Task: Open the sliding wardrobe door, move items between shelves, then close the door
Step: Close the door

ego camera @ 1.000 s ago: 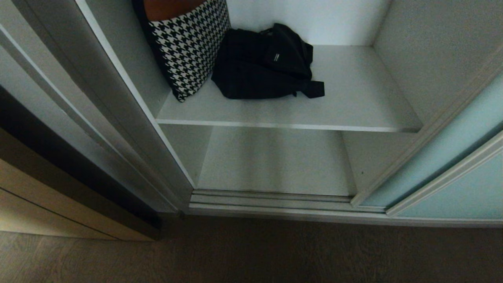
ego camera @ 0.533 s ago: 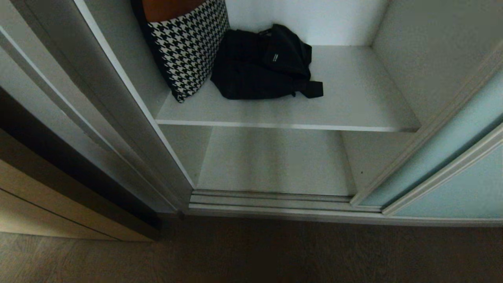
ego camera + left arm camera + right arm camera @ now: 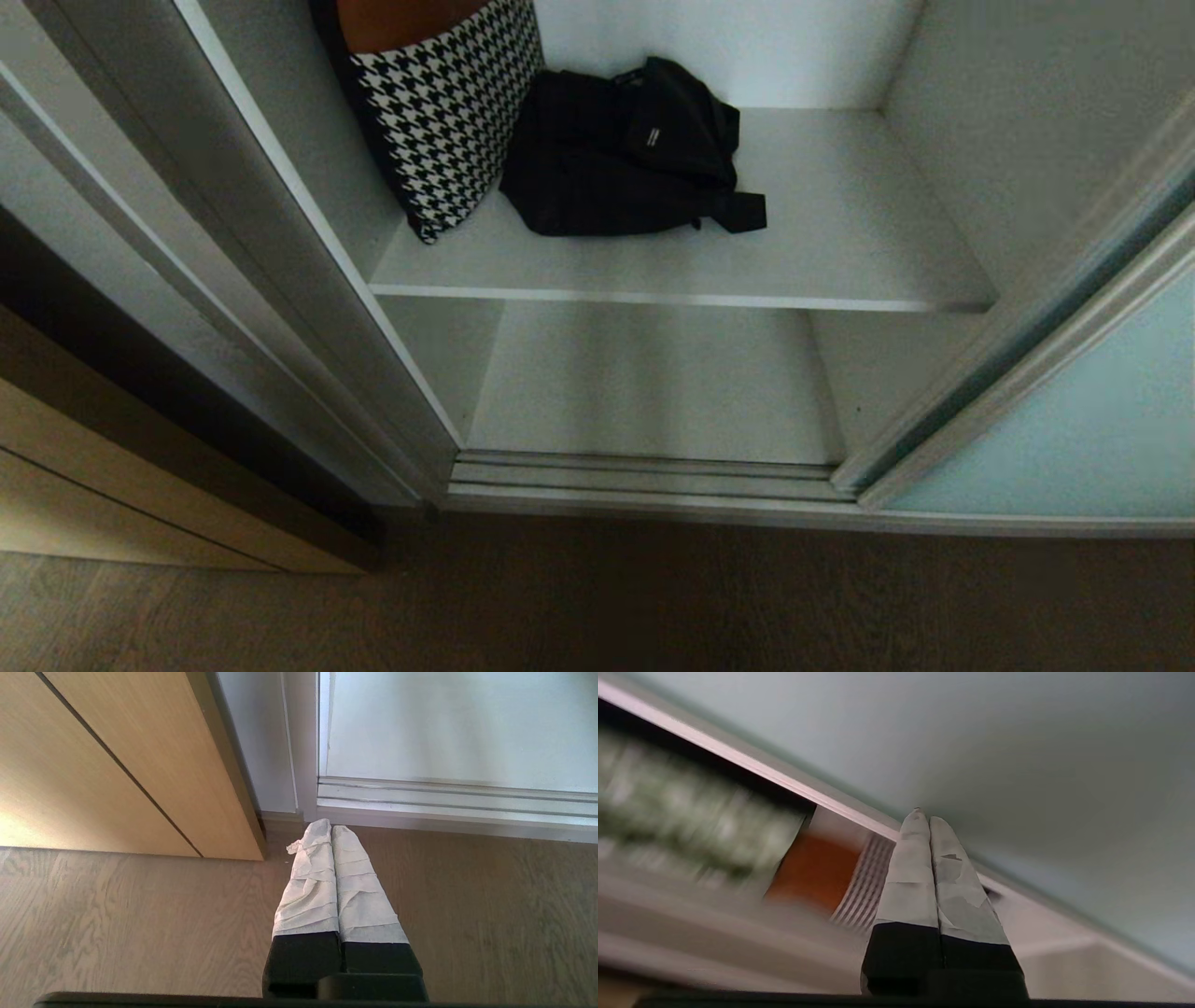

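Head view: your sliding wardrobe door [image 3: 1074, 439] has crept left since a second ago, closing begun; shelves [image 3: 840, 252] hold bags. Left wrist: left gripper [image 3: 329, 833] parked, jaws closed, empty. Right wrist: right gripper [image 3: 924, 819], jaws closed, against the door's glass.

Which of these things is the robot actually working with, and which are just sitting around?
Part of the job:
- sliding wardrobe door
- shelves
- black bag
- houndstooth bag
- right gripper, shut, at the door

Just there:
- tan wooden panel
- floor track
- left gripper, shut, idle
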